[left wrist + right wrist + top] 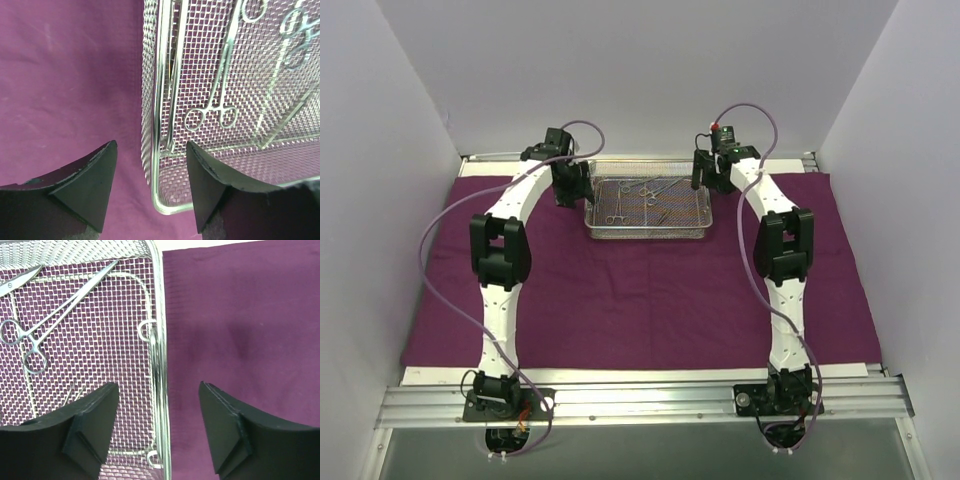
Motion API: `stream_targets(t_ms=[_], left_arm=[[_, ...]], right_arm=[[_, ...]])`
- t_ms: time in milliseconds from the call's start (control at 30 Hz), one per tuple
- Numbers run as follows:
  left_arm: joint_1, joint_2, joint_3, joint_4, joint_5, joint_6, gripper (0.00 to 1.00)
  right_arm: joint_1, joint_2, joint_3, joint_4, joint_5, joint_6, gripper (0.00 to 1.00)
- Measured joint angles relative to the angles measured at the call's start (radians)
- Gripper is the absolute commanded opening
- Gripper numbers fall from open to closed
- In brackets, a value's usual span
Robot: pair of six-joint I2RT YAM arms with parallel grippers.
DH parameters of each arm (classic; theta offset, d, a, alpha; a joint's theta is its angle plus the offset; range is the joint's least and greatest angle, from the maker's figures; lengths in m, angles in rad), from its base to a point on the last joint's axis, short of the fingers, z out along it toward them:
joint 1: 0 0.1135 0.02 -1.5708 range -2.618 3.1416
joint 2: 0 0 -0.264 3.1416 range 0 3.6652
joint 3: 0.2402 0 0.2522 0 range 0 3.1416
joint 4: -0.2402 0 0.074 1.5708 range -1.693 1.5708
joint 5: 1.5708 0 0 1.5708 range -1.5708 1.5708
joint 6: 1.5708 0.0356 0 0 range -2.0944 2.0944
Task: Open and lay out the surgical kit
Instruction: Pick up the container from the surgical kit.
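Cloth wrap (640, 300) is spread flat, forceps (620, 207) not out of the tray (645, 235) yet; left gripper (151, 145) and right gripper (159, 385) gape wide, straddling its ends.

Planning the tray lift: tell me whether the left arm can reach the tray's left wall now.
Probably yes. The left gripper hangs open astride the tray's left wall, one finger outside over the purple cloth, one inside; nothing lies between.

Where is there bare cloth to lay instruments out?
Widest free patch: the purple cloth on the near side of the mesh tray. Tight at the tray's ends, where the left pincer and right pincer straddle its side walls.
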Motion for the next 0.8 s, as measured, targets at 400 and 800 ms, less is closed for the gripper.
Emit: stream_targets(t_ms=[400,800], left_arm=[[-0.020,0.101,0.087,-0.041,-0.010,-0.013,0.32],[-0.017,0.115,0.129,-0.048,-0.034,-0.015,0.02]], right_arm=[[-0.001,0.114,0.057,0.009,-0.070,0.047,0.26],[0.007,0.129,0.103,-0.049,-0.059,0.059,0.00]])
